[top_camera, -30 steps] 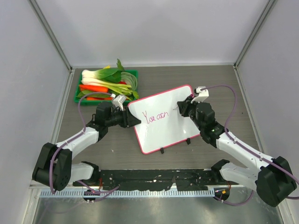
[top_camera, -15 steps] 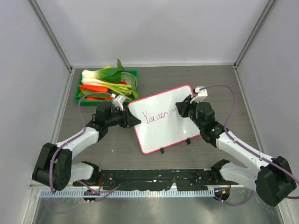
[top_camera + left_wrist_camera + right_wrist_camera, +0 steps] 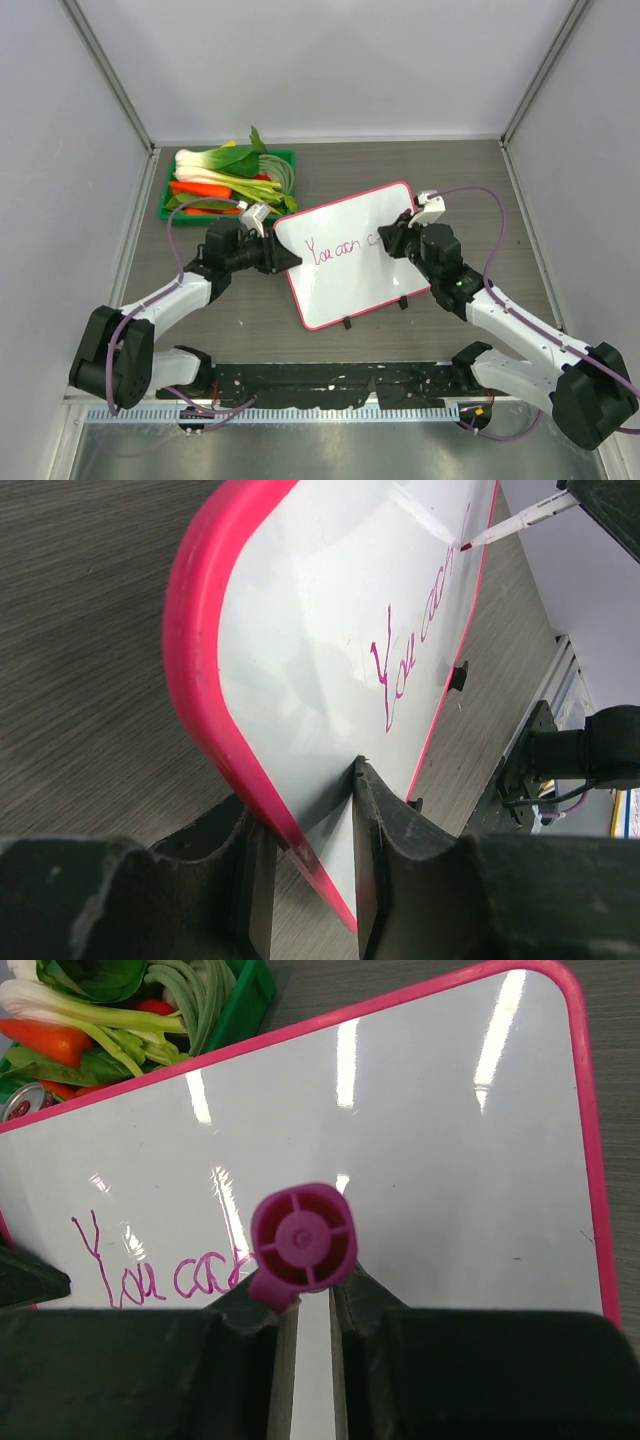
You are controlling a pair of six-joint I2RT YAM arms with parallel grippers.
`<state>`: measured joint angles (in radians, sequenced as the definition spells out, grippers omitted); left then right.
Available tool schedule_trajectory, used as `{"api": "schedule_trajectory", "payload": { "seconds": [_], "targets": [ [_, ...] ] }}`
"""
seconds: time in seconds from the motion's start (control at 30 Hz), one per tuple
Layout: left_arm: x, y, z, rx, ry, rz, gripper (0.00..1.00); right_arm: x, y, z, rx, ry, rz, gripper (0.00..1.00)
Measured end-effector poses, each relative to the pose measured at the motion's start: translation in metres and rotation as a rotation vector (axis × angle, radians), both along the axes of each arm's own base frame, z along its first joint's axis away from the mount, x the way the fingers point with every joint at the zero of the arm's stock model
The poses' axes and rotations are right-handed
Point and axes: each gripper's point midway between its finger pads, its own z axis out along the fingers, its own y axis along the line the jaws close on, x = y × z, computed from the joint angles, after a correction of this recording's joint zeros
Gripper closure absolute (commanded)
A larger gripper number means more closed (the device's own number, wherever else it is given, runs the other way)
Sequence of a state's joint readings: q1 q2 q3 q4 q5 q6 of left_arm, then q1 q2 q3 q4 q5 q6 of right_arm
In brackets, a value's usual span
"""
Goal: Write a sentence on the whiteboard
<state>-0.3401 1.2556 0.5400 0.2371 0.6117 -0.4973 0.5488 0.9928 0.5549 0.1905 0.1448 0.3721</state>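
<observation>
Fingers, left: the left gripper [image 3: 288,258] was clenched on the left edge of the whiteboard [image 3: 350,285]. 1 pad [image 3: 378,825] pressed the white face and the other sat behind the pink-red frame.
Fingers, right: the right gripper [image 3: 393,238] grasped a pink-purple marker [image 3: 303,1237], whose round cap end faced the wrist camera.
Marker tip: it was at the board's face, just right of the last letter. It touched the surface.
Whiteboard: it sat mid-table between the 2 arms, turned askew to the edges of the table [image 3: 460,180]. 2 black feet [image 3: 347,323] showed along its near long side.
Sentence: the sentence [image 3: 335,251] was thin pink-purple cursive on the board's left half, reading "You can", with 1 short further stroke beside the marker.
Tray: a green tray [image 3: 165,205] of vegetables [image 3: 225,175] stood at the far left, just beyond the left gripper and near the board's far left corner.
</observation>
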Motion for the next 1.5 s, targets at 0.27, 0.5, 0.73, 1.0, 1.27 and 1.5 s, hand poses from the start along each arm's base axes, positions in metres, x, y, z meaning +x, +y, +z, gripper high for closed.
{"api": "schedule_trajectory", "payload": {
  "seconds": [0.27,0.5,0.73,1.0,1.27,1.5],
  "targets": [
    [0.000,0.000,0.000,0.000,0.000,0.000,1.00,0.001,-0.003,-0.001,-0.001,0.002,-0.019,0.99],
    [0.000,0.000,0.000,0.000,0.000,0.000,1.00,0.004,-0.006,0.003,-0.002,-0.004,-0.047,0.99],
    [0.000,0.000,0.000,0.000,0.000,0.000,1.00,0.007,-0.008,0.010,0.000,-0.015,-0.063,0.99],
    [0.000,0.000,0.000,-0.001,-0.001,-0.001,1.00,0.019,-0.004,0.035,0.030,-0.055,-0.080,0.99],
    [0.000,0.000,0.000,-0.001,-0.001,-0.001,1.00,0.027,-0.004,0.023,0.013,-0.025,-0.107,0.99],
    [0.000,0.000,0.000,-0.001,0.000,-0.001,1.00,0.030,-0.004,0.024,0.018,-0.032,-0.120,0.99]
  ]
}}
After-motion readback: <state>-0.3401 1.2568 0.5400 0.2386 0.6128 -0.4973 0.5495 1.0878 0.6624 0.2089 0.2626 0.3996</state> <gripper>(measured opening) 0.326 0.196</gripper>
